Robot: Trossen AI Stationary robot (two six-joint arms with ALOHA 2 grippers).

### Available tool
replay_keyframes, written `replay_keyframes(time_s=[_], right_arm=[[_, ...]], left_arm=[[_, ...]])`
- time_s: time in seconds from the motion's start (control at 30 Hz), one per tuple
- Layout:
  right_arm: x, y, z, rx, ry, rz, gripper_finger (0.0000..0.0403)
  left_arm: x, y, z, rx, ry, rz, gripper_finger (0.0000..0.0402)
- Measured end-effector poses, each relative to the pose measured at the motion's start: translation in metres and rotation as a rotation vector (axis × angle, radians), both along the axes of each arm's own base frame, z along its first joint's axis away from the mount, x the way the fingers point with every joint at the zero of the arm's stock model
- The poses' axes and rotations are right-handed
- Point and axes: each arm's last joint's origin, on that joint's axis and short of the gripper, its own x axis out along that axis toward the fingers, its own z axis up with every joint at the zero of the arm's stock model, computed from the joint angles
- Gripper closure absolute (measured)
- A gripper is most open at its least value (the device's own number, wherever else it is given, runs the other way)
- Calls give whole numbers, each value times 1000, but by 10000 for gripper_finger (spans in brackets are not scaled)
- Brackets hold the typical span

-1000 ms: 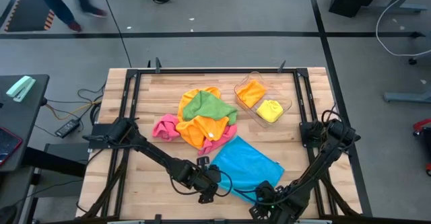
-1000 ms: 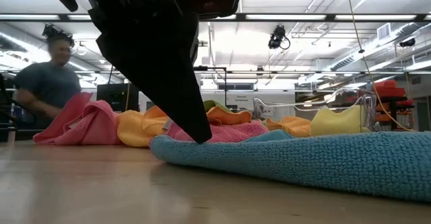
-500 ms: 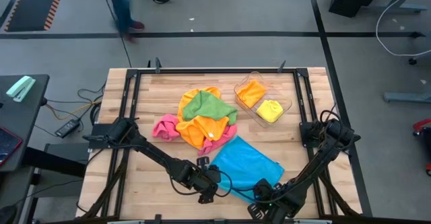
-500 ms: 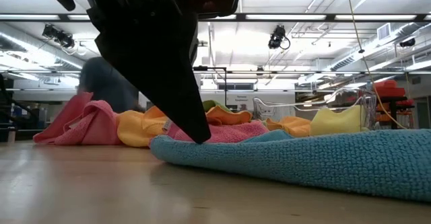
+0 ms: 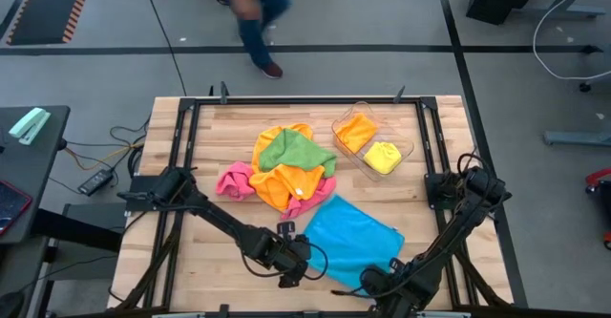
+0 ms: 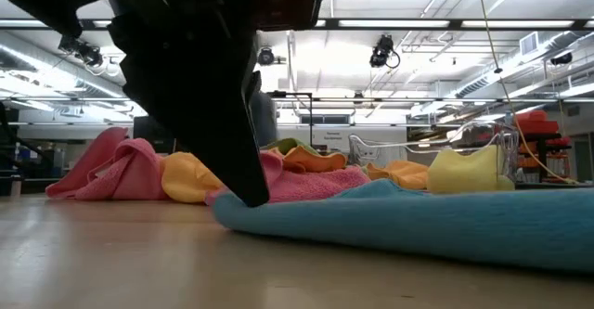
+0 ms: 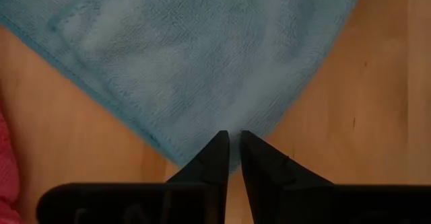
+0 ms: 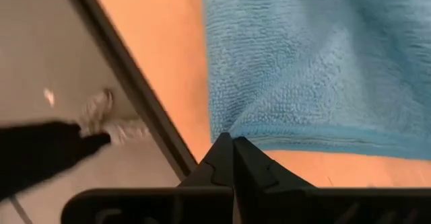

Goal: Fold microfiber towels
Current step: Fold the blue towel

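Pale wood, bare and smooth, makes up the table (image 5: 191, 175), the largest thing here. Everything else is placed from the blue towel (image 5: 351, 239), which lies spread flat near the table's front edge, turned like a diamond.

Just behind the blue towel, toward the table's middle, sits a loose heap of more towels (image 5: 284, 170): orange, green and pink, crumpled together and touching the blue one's far side. Behind the blue towel and to the right stands the clear plastic tray (image 5: 409, 148), holding a folded orange cloth and a folded yellow one.

At the blue towel's left corner the left gripper (image 7: 233, 138) has its fingers nearly together, but not pinching that corner tip. At the towel's front corner the right gripper (image 8: 231, 143) is closed tight on the hem.

The cloth looks light, limp and plush. It should drape and sag wherever it is unsupported, and its nap probably drags on the wood rather than sliding freely. It is in no way fragile. Corners and the stitched hem are the sensible holds, as the hem is the firmest part; a shallow pinch on so thin an edge could slip out once lifted.
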Motion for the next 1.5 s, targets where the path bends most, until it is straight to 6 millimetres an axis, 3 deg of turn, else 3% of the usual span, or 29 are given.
replay_keyframes(time_s=[0.33,0.6,0.73,0.87,1.07,1.4,1.5], right_arm=[[-6,-1,-1,11,106,262,375],[-15,-7,0,32,265,308,291],[-18,-8,9,115,326,307,248],[-29,-8,34,75,185,286,230],[-39,-20,56,-56,48,174,235],[-33,-24,54,-131,-43,107,237],[-35,-26,46,-142,-38,112,237]], left_arm=[[-1,-3,0,-23,5,-7,345],[-3,-18,3,-94,-27,-82,357],[2,-24,8,-114,-109,-133,360],[10,-22,15,-111,-170,-160,360],[29,3,24,-93,-223,-65,350],[58,69,23,-43,-212,-1,264],[65,85,12,-66,-179,-37,249]])
